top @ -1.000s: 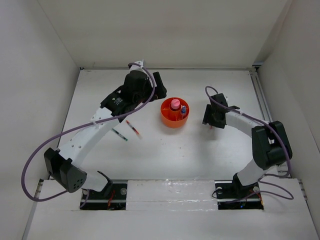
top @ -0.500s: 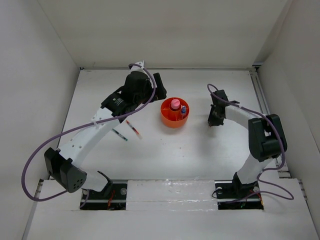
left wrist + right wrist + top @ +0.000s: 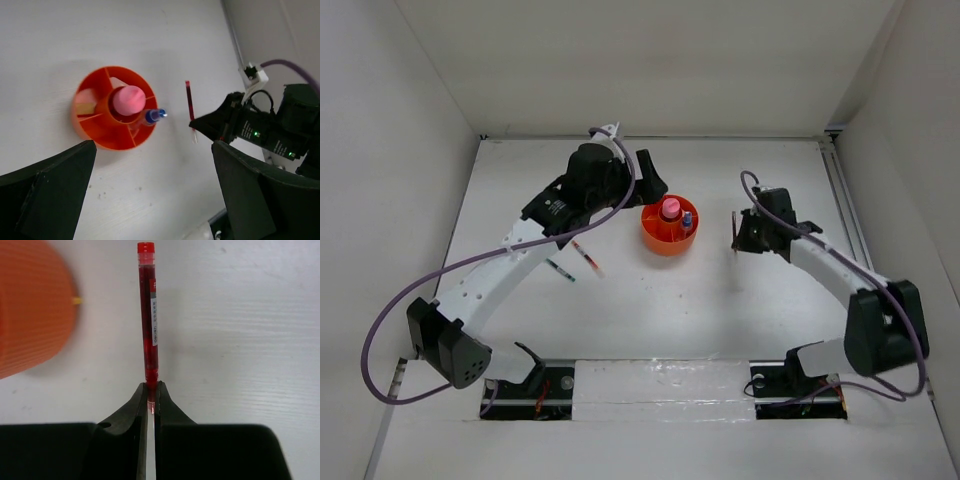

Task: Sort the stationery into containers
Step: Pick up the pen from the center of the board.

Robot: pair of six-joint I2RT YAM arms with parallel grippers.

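The round orange organiser (image 3: pixel 653 240) stands mid-table, also in the left wrist view (image 3: pixel 100 142) and at the left of the right wrist view (image 3: pixel 30 315). A pink-capped bottle (image 3: pixel 128 99) fills its central cup, and a blue-capped bottle (image 3: pixel 152 116) leans in a ring compartment. A pale eraser piece (image 3: pixel 85 103) lies in another compartment. My right gripper (image 3: pixel 151 390) is shut on the end of a red pen (image 3: pixel 150 315), just right of the organiser (image 3: pixel 735 226). My left gripper (image 3: pixel 155 190) hangs open above the organiser's far left side, holding nothing.
Two thin pens lie loose on the table left of the organiser, one reddish (image 3: pixel 586 257) and one dark (image 3: pixel 560 269), under the left forearm. White walls close in the table on three sides. A rail (image 3: pixel 842 200) runs along the right edge.
My right gripper has shut on the red pen, and its arm has swung outward with the elbow lower right. The left gripper shifted slightly right toward the organiser.
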